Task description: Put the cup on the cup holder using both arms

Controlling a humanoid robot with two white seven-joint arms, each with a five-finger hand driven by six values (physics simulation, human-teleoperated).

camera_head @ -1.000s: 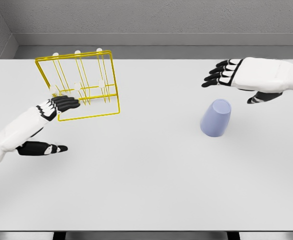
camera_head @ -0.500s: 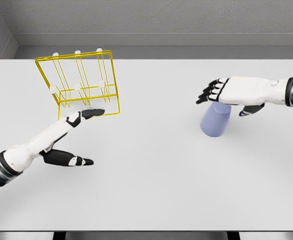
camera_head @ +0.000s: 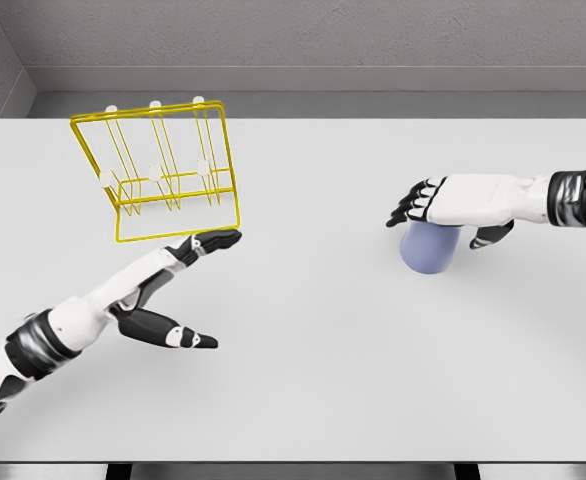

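A pale blue cup (camera_head: pixel 429 250) stands upside down on the white table (camera_head: pixel 313 370), right of the middle. My right hand (camera_head: pixel 428 204) hovers just over its top with the fingers stretched out to the left and the thumb to the right of the cup; it grasps nothing. A yellow wire cup holder (camera_head: pixel 163 170) with white-tipped pegs stands at the far left. My left hand (camera_head: pixel 188 275) lies open in front of the holder's near right corner, fingertips (camera_head: pixel 223 238) just short of the frame, thumb pointing right.
A grey wall (camera_head: pixel 303 40) runs behind the table's far edge. The table's front edge crosses the bottom of the picture.
My right hand has dropped and slid left until it covers the cup's top. My left hand has pulled away from the holder, toward the front and right.
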